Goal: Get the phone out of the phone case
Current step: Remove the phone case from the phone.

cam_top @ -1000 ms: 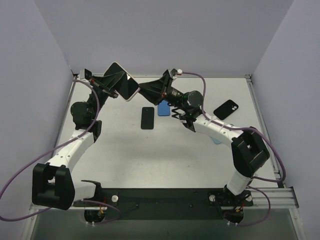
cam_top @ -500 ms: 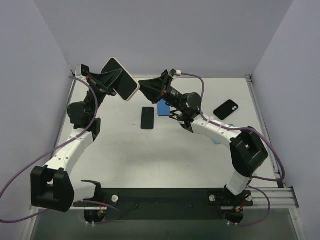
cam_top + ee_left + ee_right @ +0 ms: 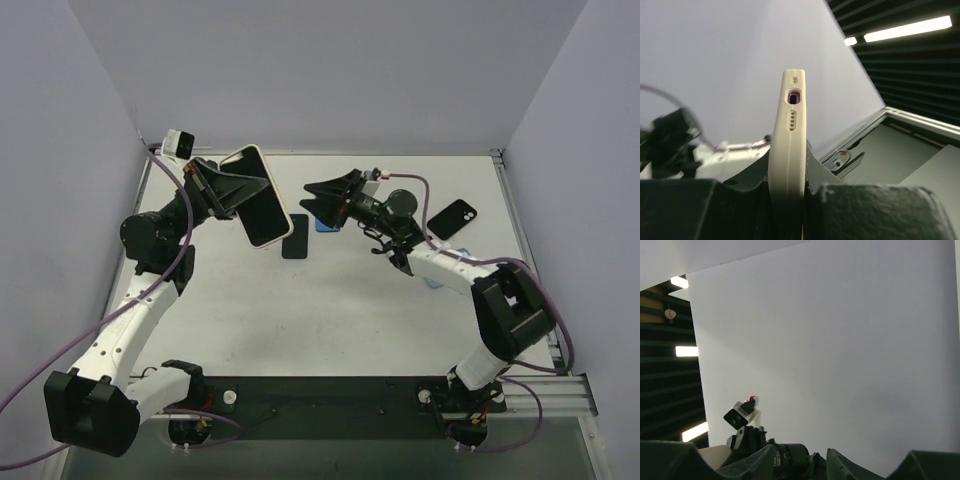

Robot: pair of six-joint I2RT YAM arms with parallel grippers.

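Observation:
My left gripper (image 3: 243, 190) is shut on a phone in a cream case (image 3: 260, 197) and holds it tilted in the air above the table's left half. In the left wrist view the cream case (image 3: 789, 150) stands edge-on between my fingers, port end up. My right gripper (image 3: 312, 197) is open and empty, in the air just right of the cased phone and not touching it. In the right wrist view its fingers (image 3: 920, 462) point at the left wall with nothing between them.
A black phone (image 3: 294, 236) lies on the table below the two grippers. A blue case (image 3: 326, 222) lies beside it, partly under my right gripper. Another black phone (image 3: 452, 218) lies at the right. A pale blue item (image 3: 433, 282) peeks from under the right arm.
My left arm swung the cased phone down and to the right. My right gripper dropped lower and drew back to the right, away from the case.

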